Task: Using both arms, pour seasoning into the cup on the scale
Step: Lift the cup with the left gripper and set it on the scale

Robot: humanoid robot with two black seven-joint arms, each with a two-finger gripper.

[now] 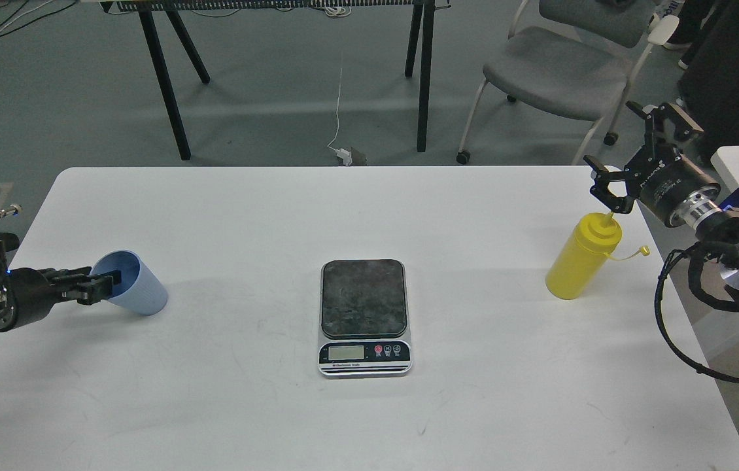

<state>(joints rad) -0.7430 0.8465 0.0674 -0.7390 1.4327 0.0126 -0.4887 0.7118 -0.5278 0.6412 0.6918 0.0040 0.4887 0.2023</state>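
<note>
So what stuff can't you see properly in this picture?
- Scale display: head view, digits too small to read.
- Left end effector: dark and end-on at the cup rim; fingers hard to make out.
- Cup bottom: hidden by its tilted wall.
- Seasoning fill level: opaque yellow bottle.
- Both arms: cut off by the picture edges.
</note>
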